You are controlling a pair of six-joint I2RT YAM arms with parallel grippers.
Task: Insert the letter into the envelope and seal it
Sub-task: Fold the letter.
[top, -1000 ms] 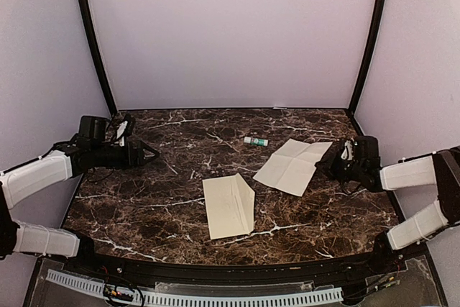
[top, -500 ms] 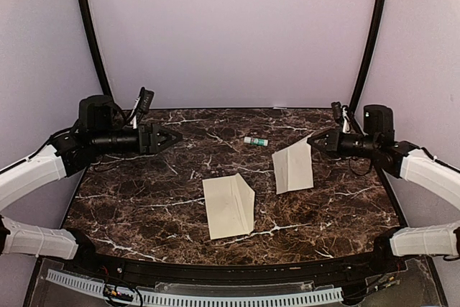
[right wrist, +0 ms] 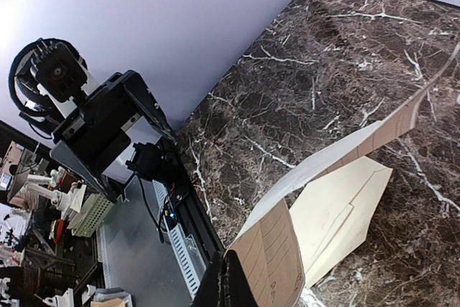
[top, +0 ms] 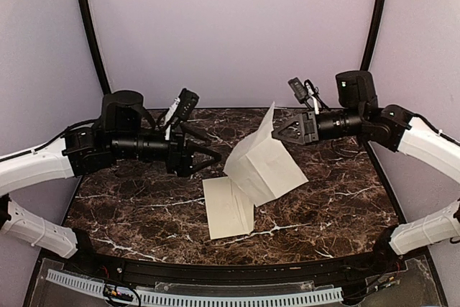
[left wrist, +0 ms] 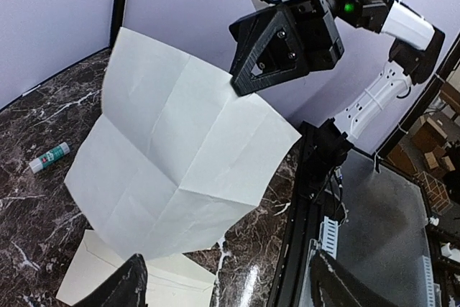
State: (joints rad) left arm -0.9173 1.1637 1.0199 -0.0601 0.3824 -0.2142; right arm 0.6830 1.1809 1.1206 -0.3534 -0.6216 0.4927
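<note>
The letter is a creased cream sheet hanging in the air over the table's middle, with my right gripper shut on its upper right edge. In the left wrist view the letter faces the camera, the right gripper pinching its top edge. The right wrist view has the letter running away from my right gripper. The envelope lies flat on the marble, flap open to the right, partly under the hanging sheet. My left gripper is open just left of the letter, holding nothing.
A small glue stick lies on the dark marble table behind the letter. The table's black front rim and a white cable rail run along the near edge. Purple walls enclose the back and sides.
My right gripper has lifted the letter off the table and carried it up and left to the centre. The left arm has swung right and upward toward the sheet.
</note>
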